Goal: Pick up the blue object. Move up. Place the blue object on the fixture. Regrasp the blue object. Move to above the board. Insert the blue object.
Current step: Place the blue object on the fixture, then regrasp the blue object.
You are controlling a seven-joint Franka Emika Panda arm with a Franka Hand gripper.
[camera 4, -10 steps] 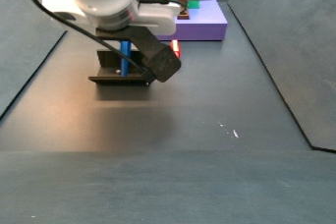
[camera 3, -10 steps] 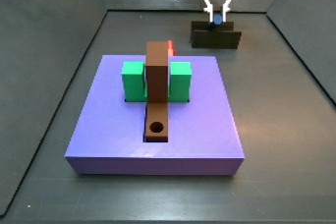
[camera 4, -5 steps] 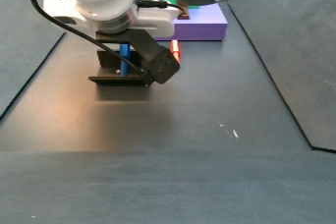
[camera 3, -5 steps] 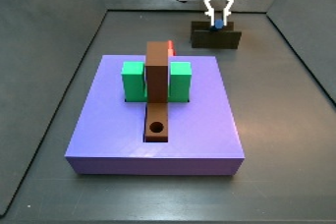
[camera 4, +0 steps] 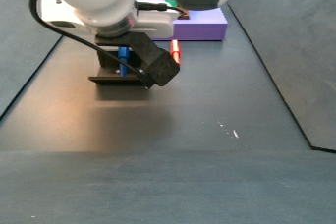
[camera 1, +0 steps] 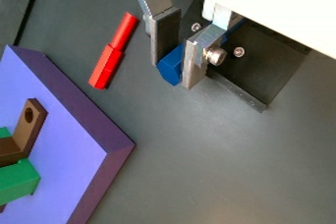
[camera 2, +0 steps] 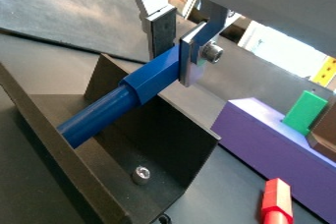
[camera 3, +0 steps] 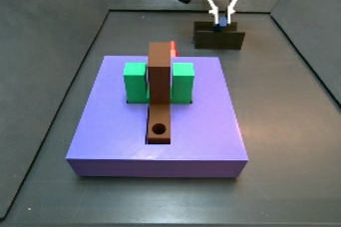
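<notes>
Lavender and matte, the board (camera 3: 160, 116) fills the near half of a side view, a flat slab with square edges. On it a long brown bar (camera 3: 160, 90) with a round hole near its front end runs between two green blocks (camera 3: 136, 83). Beyond the board, at about one o'clock, the dark fixture (camera 3: 220, 38) sits on the grey floor, well apart from the slab. The gripper (camera 3: 220, 17) hangs directly over it, its flat silver fingers (camera 1: 197, 59) clenched on the blue object (camera 2: 125, 98).

The wrist views show what the side views leave small: the blue object is a smooth stick, pinched near its square-edged end between the plates, its round free length slanting down into the fixture's notch (camera 2: 144, 159), where a screw head sits in the dark metal. A small red piece (camera 1: 113, 50), a glossy short bar, lies flat on the floor between the board's edge (camera 1: 79, 110) and the gripper (camera 1: 175, 53), touching neither.
</notes>
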